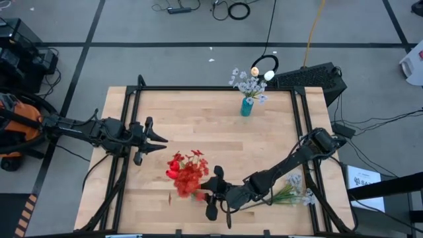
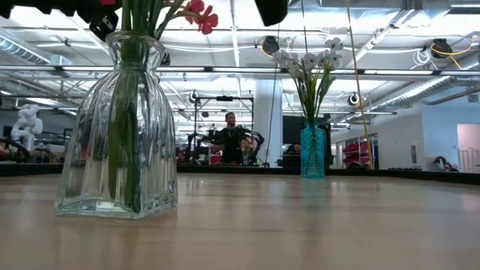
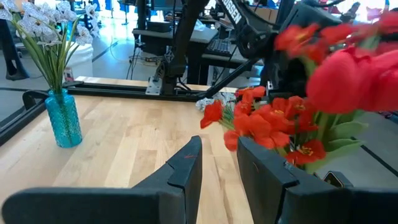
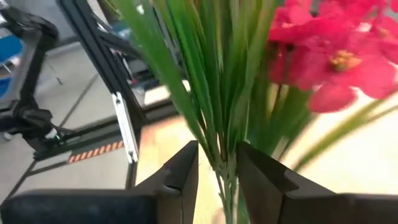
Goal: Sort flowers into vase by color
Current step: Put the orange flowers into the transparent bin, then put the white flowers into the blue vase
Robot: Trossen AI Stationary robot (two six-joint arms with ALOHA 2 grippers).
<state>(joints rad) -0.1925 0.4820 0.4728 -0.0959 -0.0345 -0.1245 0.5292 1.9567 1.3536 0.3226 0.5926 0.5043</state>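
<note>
Just between right tool (image 4: pixel 217 177), red flowers' stems (image 4: pixel 214 112)

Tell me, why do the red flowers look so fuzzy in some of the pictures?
In the right wrist view the red flowers and their green stems sit right against the lens, so they smear. In the left wrist view the nearest red blossoms blur too, while the blue vase farther off looks sharp.
</note>
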